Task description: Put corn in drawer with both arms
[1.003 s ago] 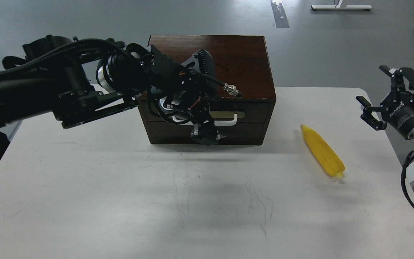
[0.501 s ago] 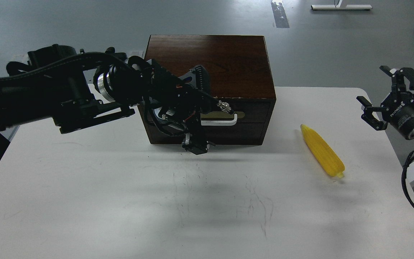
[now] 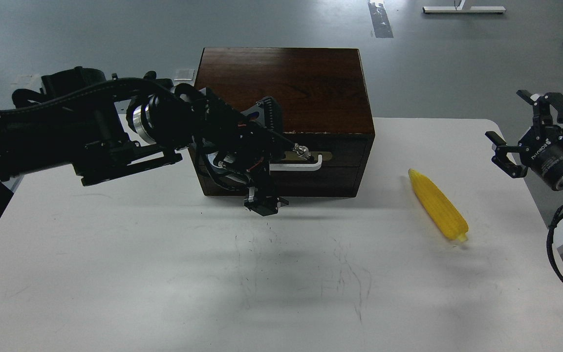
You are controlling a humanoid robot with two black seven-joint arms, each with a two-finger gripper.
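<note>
1. On the left, the left arm reached across the front of the dark wooden box (image 3: pixel 286 88). Its left tool (image 3: pixel 261 203) hung down right in front of the drawer (image 3: pixel 340 146), near the left end of the white bar handle (image 3: pixel 301 165). It was dark and seen end-on, so honestly I couldn't tell if its fingers were apart or together, or if it had hold of the handle at all.
2. Compared to a second earlier, that tool had slid leftward and a bit lower along the box front, uncovering more of the handle's right part. The drawer front itself looked flush and closed both then and at this moment. My guess: it was lining up for the pull, or had slipped off the handle. Either way, opening hadn't started.
3. Further right, the corn (image 3: pixel 438 204) lay on the white worktop (image 3: pixel 115 274), well apart from the box, same spot as before.
4. Far right, the right tool (image 3: pixel 523 137) hovered past the worktop's edge with fingers spread wide, holding nothing, unmoved, and well away from the corn.
</note>
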